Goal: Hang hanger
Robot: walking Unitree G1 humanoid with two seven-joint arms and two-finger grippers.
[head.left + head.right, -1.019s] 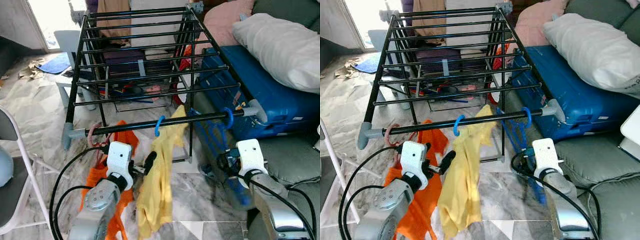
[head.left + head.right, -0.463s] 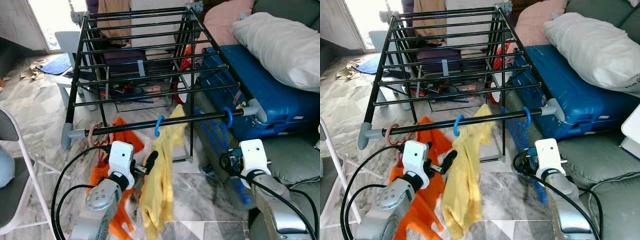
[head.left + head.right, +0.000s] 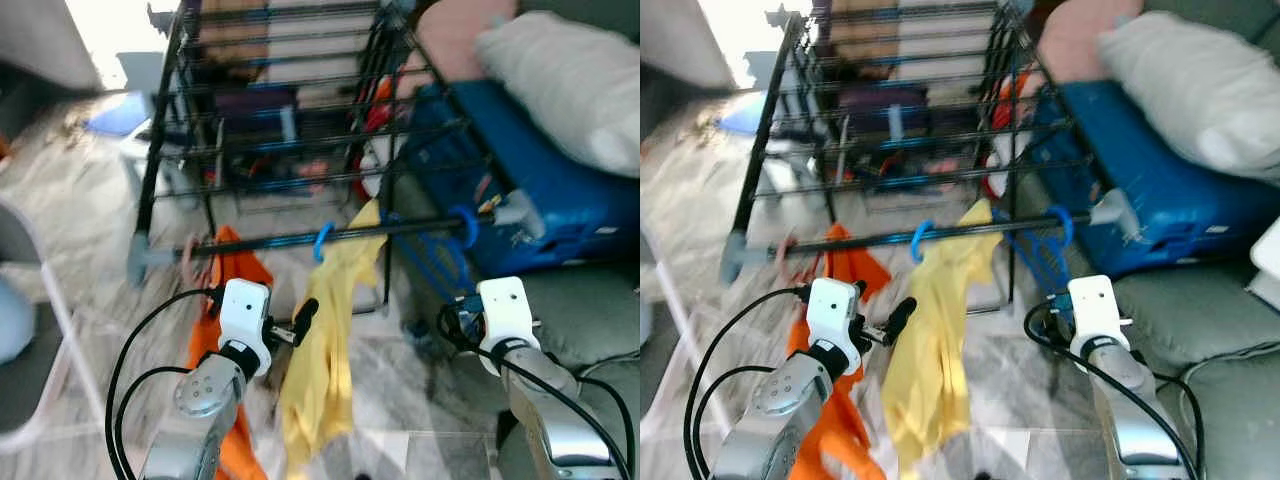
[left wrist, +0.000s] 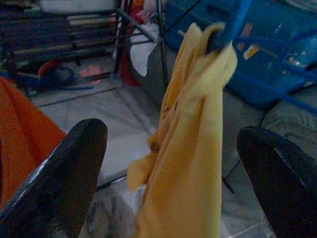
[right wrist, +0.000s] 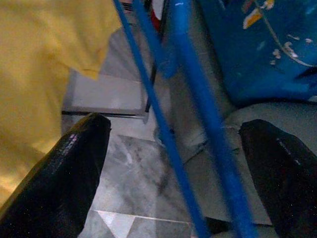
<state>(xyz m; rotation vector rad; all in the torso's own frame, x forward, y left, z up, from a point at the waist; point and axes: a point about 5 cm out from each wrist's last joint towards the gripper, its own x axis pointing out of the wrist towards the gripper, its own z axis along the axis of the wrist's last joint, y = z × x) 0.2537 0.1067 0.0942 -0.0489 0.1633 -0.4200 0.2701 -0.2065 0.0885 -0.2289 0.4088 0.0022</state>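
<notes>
1. My head views are blurred, but the drying rack stands ahead with its front bar running crosswise above both grippers.
2. Three hangers already hook over that bar: one carrying an orange garment, one carrying a yellow shirt, and a bare blue hanger.
3. My left gripper has its fingers spread wide and holds nothing; the yellow shirt hangs straight ahead between the two fingers, long axis vertical.
4. My right gripper is also wide open and empty; the blue hanger's thin bars run lengthwise through the gap between its fingers, untouched as far as I can tell.
5. Right arm is nearer the blue hanger, left nearer the shirt. I judge everything's hung.
</notes>
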